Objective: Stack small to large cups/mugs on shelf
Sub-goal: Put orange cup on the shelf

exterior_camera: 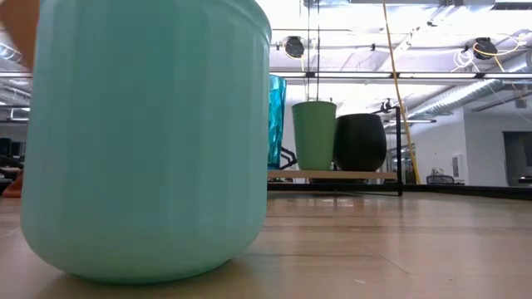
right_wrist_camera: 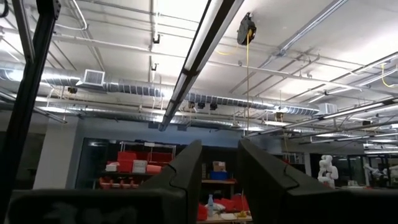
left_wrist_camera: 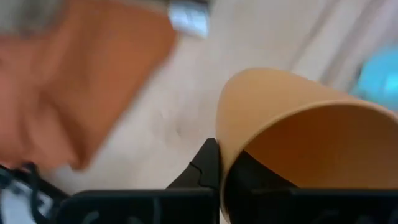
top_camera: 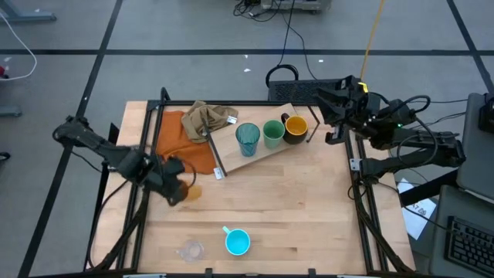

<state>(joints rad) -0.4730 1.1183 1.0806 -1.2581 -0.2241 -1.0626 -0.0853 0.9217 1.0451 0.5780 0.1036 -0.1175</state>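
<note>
One orange cup (left_wrist_camera: 292, 124) clamped at its rim by left gripper (top_camera: 174, 188), tilted on its side, mouth facing the wrist camera

wooden table (top_camera: 309, 208): shelf (top_camera: 266, 154) and orange cloth (top_camera: 181, 139) at upper centre; light-blue mug (top_camera: 237, 242) and clear glass (top_camera: 190, 249) at lower centre.

Wooden shelf (top_camera: 262, 154), upper centre, carries upright teal tumbler (top_camera: 248, 139), green cup (top_camera: 273, 133) and black mug (top_camera: 295, 129) in a row. Orange cup (left_wrist_camera: 298, 137) tilted, left of centre. Light-blue mug (top_camera: 238, 242) and clear glass (top_camera: 191, 250) stand near the bottom edge.
</note>
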